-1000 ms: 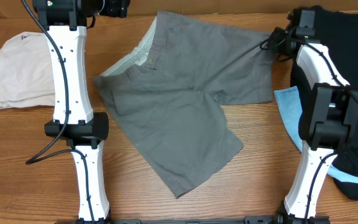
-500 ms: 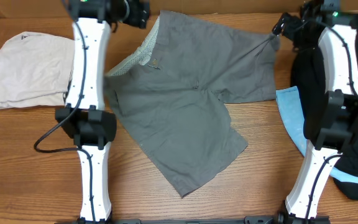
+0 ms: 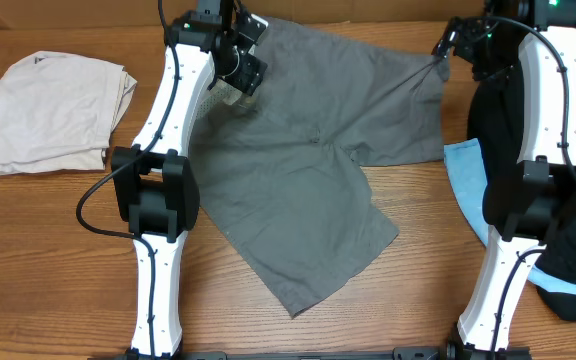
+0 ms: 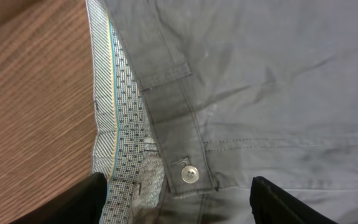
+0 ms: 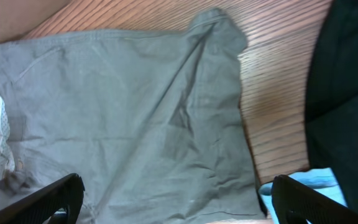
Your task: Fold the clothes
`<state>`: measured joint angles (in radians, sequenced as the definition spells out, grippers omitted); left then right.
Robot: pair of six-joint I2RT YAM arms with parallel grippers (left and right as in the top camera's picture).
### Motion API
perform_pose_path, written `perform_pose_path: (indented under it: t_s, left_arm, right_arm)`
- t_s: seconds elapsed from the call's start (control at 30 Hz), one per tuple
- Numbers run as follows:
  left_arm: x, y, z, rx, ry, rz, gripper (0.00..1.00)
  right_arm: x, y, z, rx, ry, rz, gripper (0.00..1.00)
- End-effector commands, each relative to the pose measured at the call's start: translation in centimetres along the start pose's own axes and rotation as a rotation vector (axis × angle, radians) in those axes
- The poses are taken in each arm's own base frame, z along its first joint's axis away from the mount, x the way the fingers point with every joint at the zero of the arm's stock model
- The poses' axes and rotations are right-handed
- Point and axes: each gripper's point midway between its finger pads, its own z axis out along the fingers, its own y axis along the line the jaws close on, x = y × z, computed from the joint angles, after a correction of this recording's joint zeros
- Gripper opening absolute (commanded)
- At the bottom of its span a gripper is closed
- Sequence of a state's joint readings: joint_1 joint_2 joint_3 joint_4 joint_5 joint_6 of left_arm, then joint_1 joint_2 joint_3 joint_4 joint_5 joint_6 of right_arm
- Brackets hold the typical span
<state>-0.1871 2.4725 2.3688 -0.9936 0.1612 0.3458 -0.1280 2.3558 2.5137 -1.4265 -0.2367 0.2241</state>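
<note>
The grey shorts (image 3: 308,160) lie spread flat on the wooden table, with the waistband at the far left and one leg reaching toward the front. My left gripper (image 3: 245,65) hovers open just over the waistband. In the left wrist view its fingers (image 4: 82,202) straddle the button (image 4: 190,174) and the patterned lining (image 4: 123,137), holding nothing. My right gripper (image 3: 450,48) is open at the far right corner of the other leg. In the right wrist view the leg's fabric (image 5: 135,112) lies below the right gripper (image 5: 179,211), its jaws wide apart.
A cream-white folded garment (image 3: 53,110) lies at the far left. A black garment (image 3: 573,110) and a light-blue one (image 3: 463,165) are piled at the right, next to the right arm's base (image 3: 543,210). The left arm's base (image 3: 153,195) stands beside the shorts' left edge.
The left arm has swung right from beside the white garment to over the waistband. The right gripper has opened and risen; the shorts stay put.
</note>
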Motion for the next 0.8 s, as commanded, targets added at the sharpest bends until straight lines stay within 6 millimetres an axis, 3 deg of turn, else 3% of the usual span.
perform_pose_path:
  t_s: [0.0,0.27,0.77]
  left_arm:
    - [1.3,0.4,1.5,0.001,0.024,0.013,0.75]
    - [2.5,0.6,4.1,-0.005,0.020,-0.046,0.72]
    - [4.2,0.8,7.5,-0.028,0.025,-0.119,0.67]
  right_arm:
    - [-0.1,1.3,-0.2,-0.019,-0.013,-0.038,0.97]
    - [0.1,1.7,-0.1,-0.020,-0.008,-0.046,0.91]
    - [0.2,1.2,-0.1,0.003,-0.008,-0.044,0.90]
